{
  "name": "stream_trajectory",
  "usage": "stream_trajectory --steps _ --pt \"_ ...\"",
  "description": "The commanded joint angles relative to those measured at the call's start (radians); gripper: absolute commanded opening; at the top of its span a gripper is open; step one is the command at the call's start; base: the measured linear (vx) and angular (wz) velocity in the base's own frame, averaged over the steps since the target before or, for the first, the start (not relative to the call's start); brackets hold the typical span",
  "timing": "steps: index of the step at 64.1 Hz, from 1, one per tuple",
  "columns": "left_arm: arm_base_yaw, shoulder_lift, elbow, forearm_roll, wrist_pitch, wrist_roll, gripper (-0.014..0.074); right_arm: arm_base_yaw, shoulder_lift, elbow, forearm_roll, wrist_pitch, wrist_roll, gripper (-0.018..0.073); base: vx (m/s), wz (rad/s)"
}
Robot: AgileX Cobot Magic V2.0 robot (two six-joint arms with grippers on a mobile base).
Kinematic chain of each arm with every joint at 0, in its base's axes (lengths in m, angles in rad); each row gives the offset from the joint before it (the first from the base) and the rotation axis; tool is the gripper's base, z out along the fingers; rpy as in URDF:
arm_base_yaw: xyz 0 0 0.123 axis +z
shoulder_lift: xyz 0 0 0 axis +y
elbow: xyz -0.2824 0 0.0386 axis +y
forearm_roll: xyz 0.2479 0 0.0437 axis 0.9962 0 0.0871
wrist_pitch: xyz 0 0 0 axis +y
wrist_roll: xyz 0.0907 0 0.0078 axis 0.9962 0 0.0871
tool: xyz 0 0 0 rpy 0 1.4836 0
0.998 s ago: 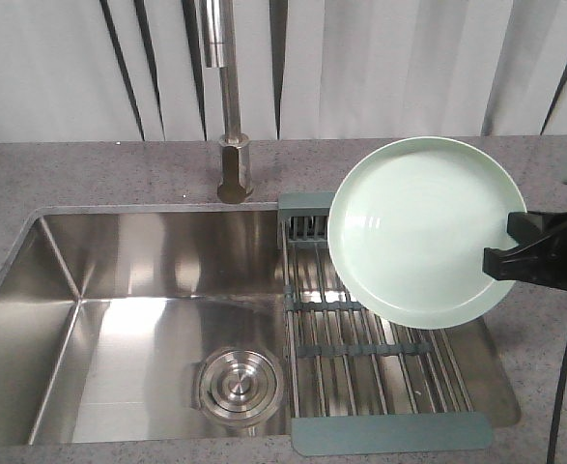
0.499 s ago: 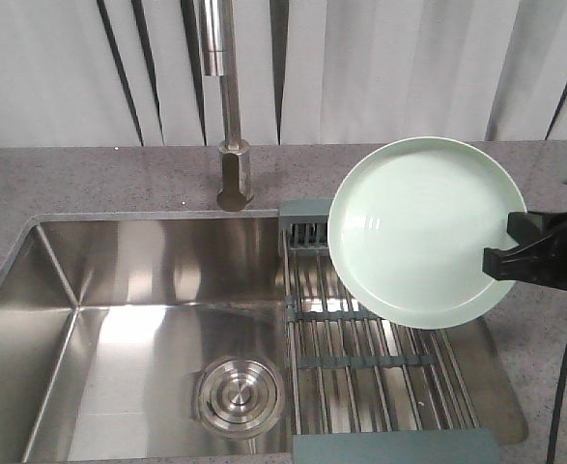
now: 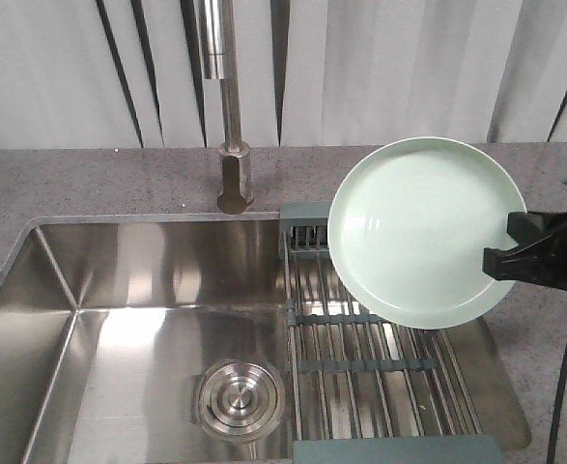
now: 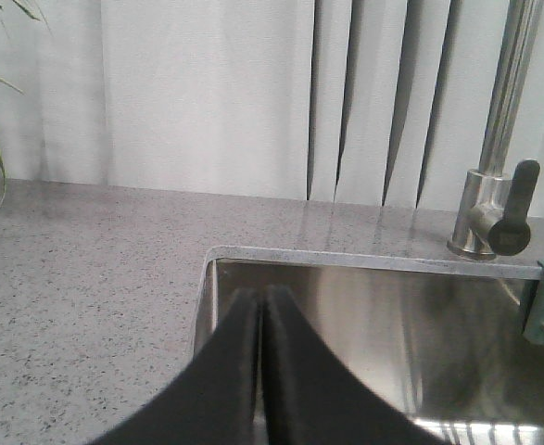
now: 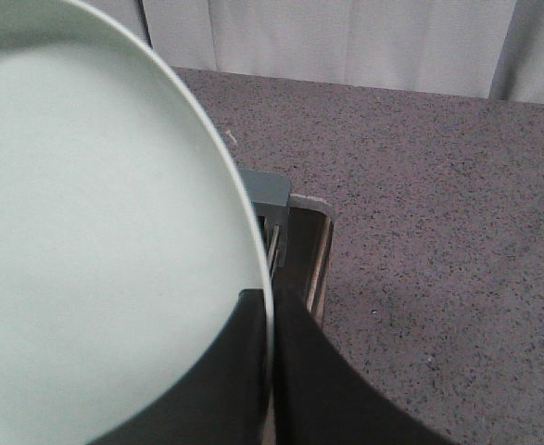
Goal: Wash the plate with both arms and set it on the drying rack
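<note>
**Mint plate held over the rack by one claw**

The right claw (image 3: 503,253) is clenched on the right rim of the plate (image 3: 423,227), holding it tilted face-out above the far end of the drying rack (image 3: 360,340) beside the sink (image 3: 119,290). This likely keeps its face within reach of the left claw (image 4: 258,298), which is pinched shut on nothing over the sink's left corner. The plate is pale mint green, smooth and unpatterned, with a shallow raised rim and a soft sheen.

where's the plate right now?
Front view, right side: the plate is held by its right rim in the right gripper, raised over the rack, right of the faucet.
</note>
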Motion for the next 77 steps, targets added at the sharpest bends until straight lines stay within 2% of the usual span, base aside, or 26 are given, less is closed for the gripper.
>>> stream_trajectory --steps 1,77 --pt "-0.007 -0.016 0.014 -0.005 -0.076 -0.001 -0.0005 -0.004 -0.02 -0.029 0.004 -0.066 -0.002 -0.0009 0.0 0.0" --pt "-0.007 -0.016 0.014 -0.005 -0.076 -0.001 -0.0005 -0.004 -0.02 -0.029 0.004 -0.067 -0.002 -0.0009 0.0 0.0"
